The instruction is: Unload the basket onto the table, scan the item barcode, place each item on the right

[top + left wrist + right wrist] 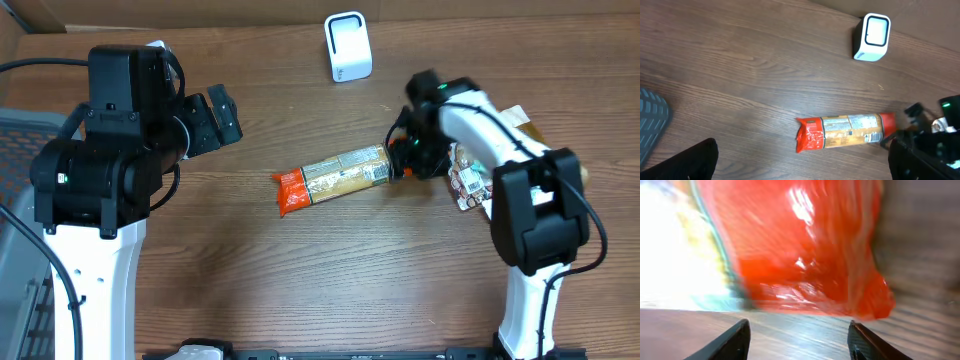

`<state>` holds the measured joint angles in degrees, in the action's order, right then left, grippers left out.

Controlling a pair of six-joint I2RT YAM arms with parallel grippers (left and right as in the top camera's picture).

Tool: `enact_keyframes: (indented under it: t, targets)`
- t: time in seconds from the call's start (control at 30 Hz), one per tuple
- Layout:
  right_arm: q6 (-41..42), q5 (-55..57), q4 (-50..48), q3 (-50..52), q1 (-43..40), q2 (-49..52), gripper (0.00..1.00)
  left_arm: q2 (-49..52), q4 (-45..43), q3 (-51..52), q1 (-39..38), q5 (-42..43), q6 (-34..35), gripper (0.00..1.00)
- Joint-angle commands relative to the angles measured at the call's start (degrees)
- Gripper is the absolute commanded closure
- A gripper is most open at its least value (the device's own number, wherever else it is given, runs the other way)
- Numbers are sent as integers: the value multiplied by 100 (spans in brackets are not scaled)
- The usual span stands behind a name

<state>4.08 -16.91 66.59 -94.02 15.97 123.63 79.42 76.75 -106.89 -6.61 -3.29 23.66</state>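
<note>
Right wrist view shows my right hand (pixel 799 344) low over the wooden surface (pixel 922 240). Its two dark fingertips (pixel 735 341) stand apart with bare wood between them, so this hand is open and grips nothing. Just ahead of the tips lies the crinkled red end of the packet (pixel 805 250), close enough that it blurs, and the paler printed part runs off to the left.

From above, the packet lies flat near the middle of the surface, slightly slanted. One red end points toward my left side and the other end sits at my right hand. A second wrapped item (pixel 466 185) lies partly under my right arm, just beside that hand.

My left hand (pixel 802 156) hangs over the left part of the surface, well apart from the packet, with its fingers spread wide and nothing between them. In its wrist view the packet shows a printed label on its pale middle, too small to read. A corner of a grey basket (pixel 652 117) shows at the left edge.

Farthest away, a white scanner (pixel 348 47) stands upright near the back edge, well apart from the packet and both hands.
</note>
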Motion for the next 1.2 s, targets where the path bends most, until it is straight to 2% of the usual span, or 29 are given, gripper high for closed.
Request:
enact_keyframes:
  t: [0.0,0.07,0.13,0.2,0.23,0.27,0.33,0.37,0.47,0.6,0.73,0.9,1.0,1.07,1.17]
  targets:
    - [431,-1467,-133,-208,245,-153,37,9,-7,-87,22,-28,37,1]
    - [1384,-1333,-291,-203,490,-160,37,9,-7,-87,22,-28,37,0]
    - [2549,-914,-560,-153,754,-160,43,9,-7,-87,22,-28,37,1]
    - [3399,-577,-850,-98,1036,-157,42,9,-7,-87,22,-28,37,0]
    - [4197,-186,-1025,-55,1270,-146,38,9,-7,-87,22,-28,37,0]
    - [4686,70,-1062,-42,1392,-140,20,9,-7,-87,22,-28,37,0]
    - [5198,479,-1137,-42,1591,-116,3,9,-7,-87,22,-28,37,0]
    - [5495,756,-1231,-24,1718,-98,0,9,-7,-87,22,-28,37,0]
    - [6024,1161,-1386,-9,1963,-57,0,9,-7,-87,22,-28,37,1]
    - [6092,1360,-1805,-7,2240,15,0,9,-7,-87,22,-28,37,0]
    - [6109,1766,-1829,-7,2437,63,0,9,-7,-87,22,-28,37,1]
    - [5914,1943,-1679,-4,2573,267,11,9,-7,-87,22,-28,37,0]
    - [5460,1941,-1611,-4,2588,437,19,9,-7,-87,22,-28,37,0]
    - [4824,1941,-1521,-4,2588,476,25,9,-7,-87,22,-28,37,0]
    - [3694,1797,-1388,-33,2573,470,25,9,-7,-87,22,-28,37,0]
